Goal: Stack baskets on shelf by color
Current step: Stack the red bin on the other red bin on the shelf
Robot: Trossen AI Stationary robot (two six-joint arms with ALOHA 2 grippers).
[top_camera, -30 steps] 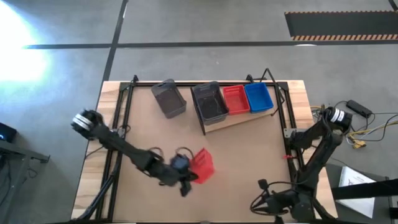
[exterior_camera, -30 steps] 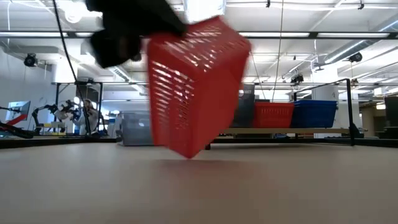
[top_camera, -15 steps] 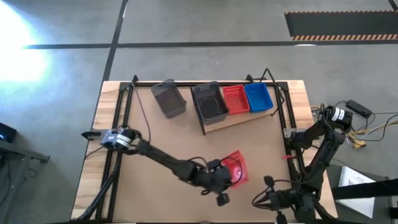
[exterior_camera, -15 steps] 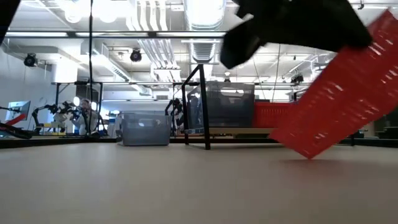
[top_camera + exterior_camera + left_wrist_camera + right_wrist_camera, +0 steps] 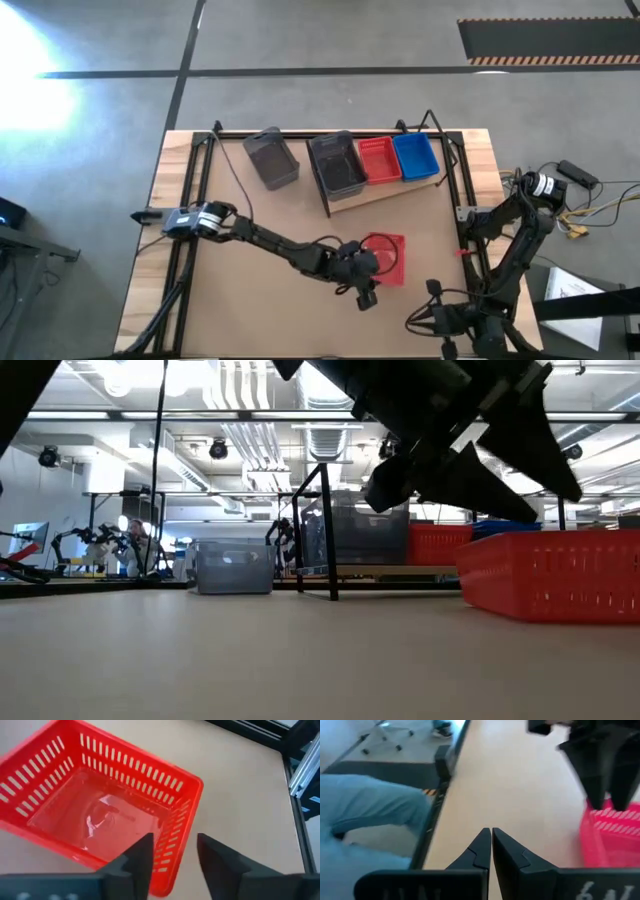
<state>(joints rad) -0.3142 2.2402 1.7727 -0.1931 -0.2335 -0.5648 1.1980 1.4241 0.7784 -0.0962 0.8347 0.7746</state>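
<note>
A red basket (image 5: 388,257) stands on its base on the tabletop, right of centre near the front; in the low view the red basket (image 5: 555,575) sits level. My left gripper (image 5: 172,856) is open just above one short wall of it, one finger over the inside and one outside, touching nothing. The shelf (image 5: 385,191) at the far right carries a dark grey basket (image 5: 337,164), a red basket (image 5: 379,159) and a blue basket (image 5: 415,155) abreast. My right gripper (image 5: 491,839) is shut and holds nothing by the table's near right corner.
Another dark grey basket (image 5: 271,158) stands on the tabletop left of the shelf. The shelf's black wire frame (image 5: 330,530) rises in the middle distance. Bare tabletop (image 5: 250,215) lies across the middle and left. A blue-clad person (image 5: 365,805) shows beyond the table edge.
My left gripper has carried the red basket toward the table's right edge and down. The basket, tilted and clear of the table before, now rests level on its base. The left gripper has opened and let go.
</note>
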